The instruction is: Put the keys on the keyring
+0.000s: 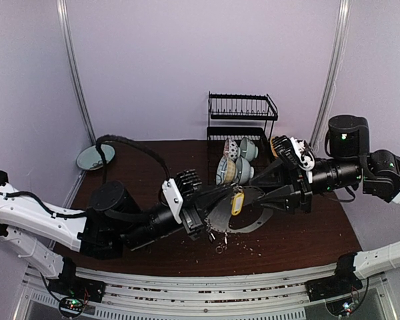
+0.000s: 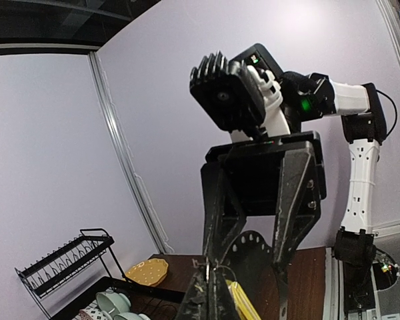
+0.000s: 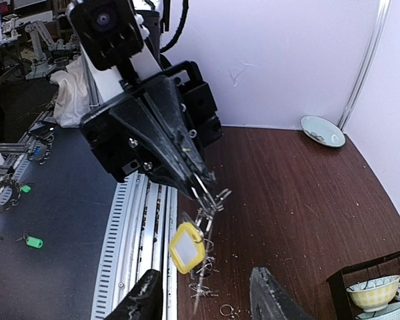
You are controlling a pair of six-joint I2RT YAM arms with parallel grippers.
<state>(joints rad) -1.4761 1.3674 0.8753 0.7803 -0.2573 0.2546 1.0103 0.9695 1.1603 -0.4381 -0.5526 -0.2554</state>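
Keys: one yellow-tagged; keyring: one

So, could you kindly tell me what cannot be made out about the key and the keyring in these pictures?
- Silver key: right wrist view, too small to pick out among the bits dangling under the left claw beside the yellow tag.
- Yellow tag: left wrist view, cut off by the bottom edge.
- Keyring: top view, partly hidden by the right claw; whether the tag hangs on it is unclear.
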